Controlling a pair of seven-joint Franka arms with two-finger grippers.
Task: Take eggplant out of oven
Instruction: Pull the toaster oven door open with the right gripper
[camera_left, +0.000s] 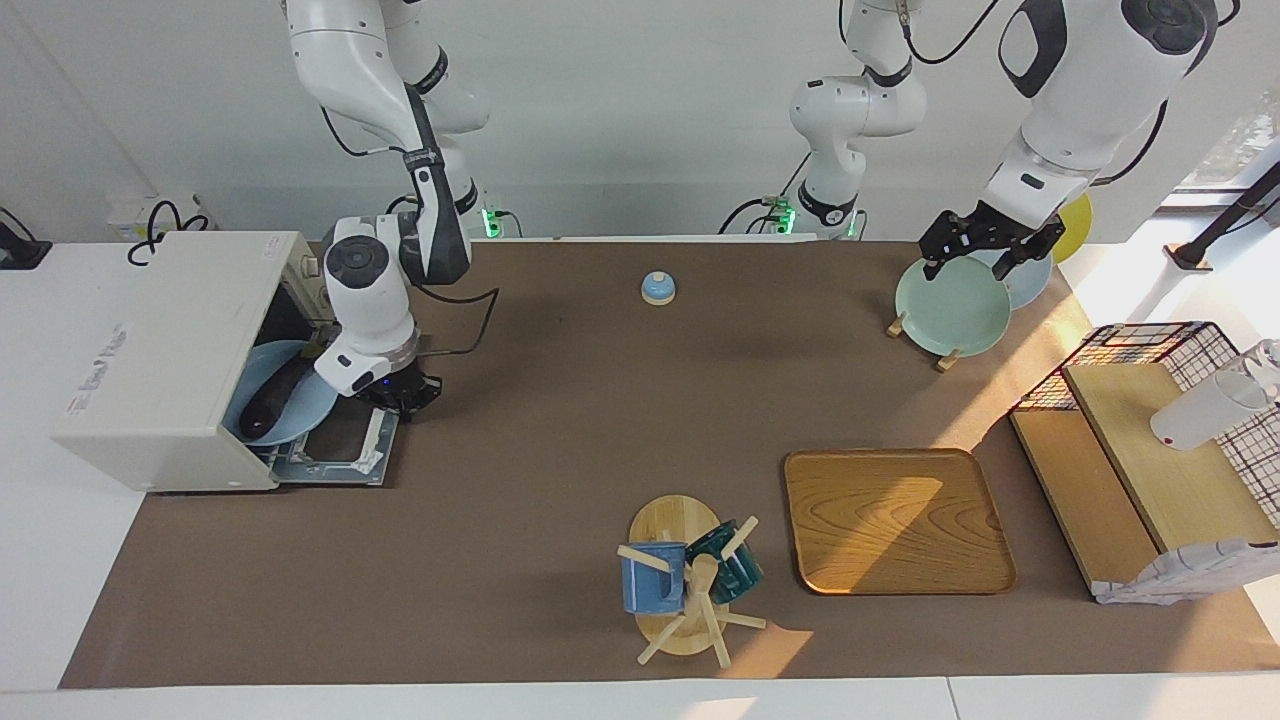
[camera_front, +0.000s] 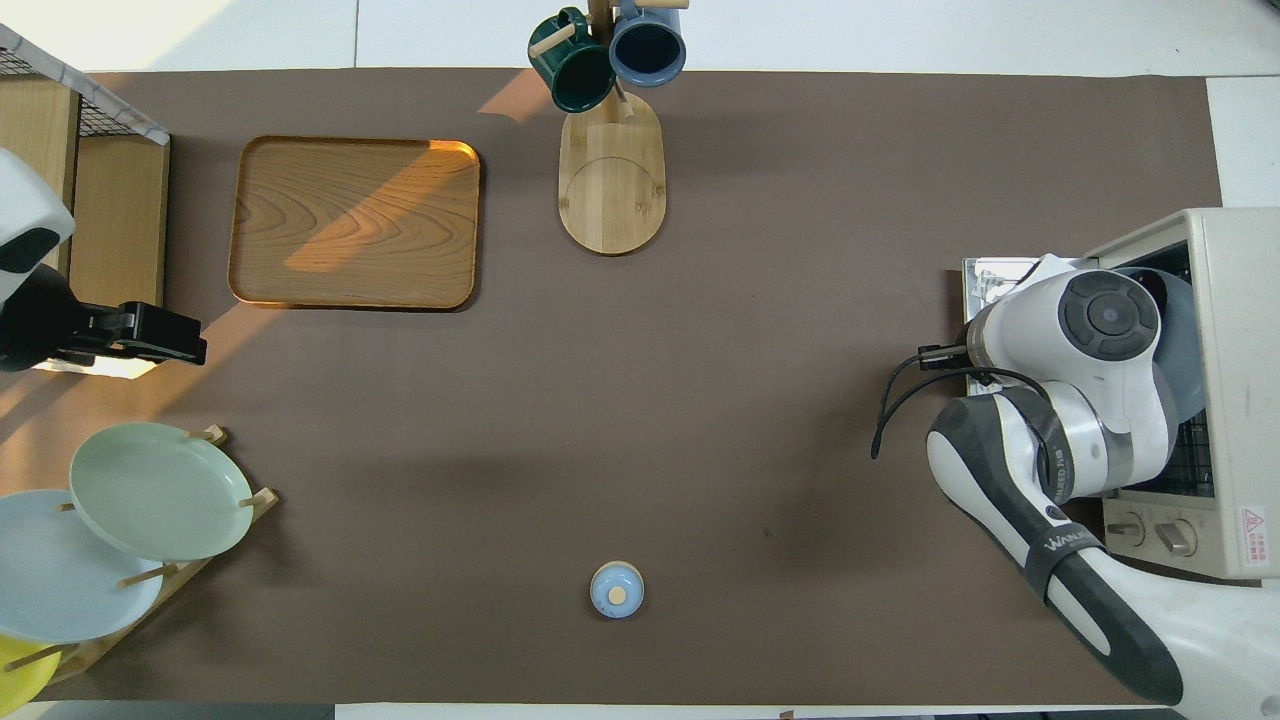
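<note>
right end effector clenched, tips together, low at the outer edge of the dropped door, on or just above its handle; i cannot tell if it touches. nothing else in it.

oven sits at the right arm's end of the table, door flat down, mouth toward the table's middle. inside, a pale blue plate pokes out of the opening, and the eggplant lies on it: dark, slim, long axis slanting across the plate, one end reaching toward the door and my wrist, the other deeper in the cavity. from overhead my own arm hides it; only the plate's rim shows there.

key relation: the eggplant lies just inward of my right end effector, on the oven side, a little higher than the door. my judgement: release, rise, turn in toward the cavity, and close across the short width, not along the length. right arm is much the nearer.

left end effector released, fingers spread, waiting high beside the green plate in the plate rack at the left arm's end of the table, well apart from the oven.
</note>
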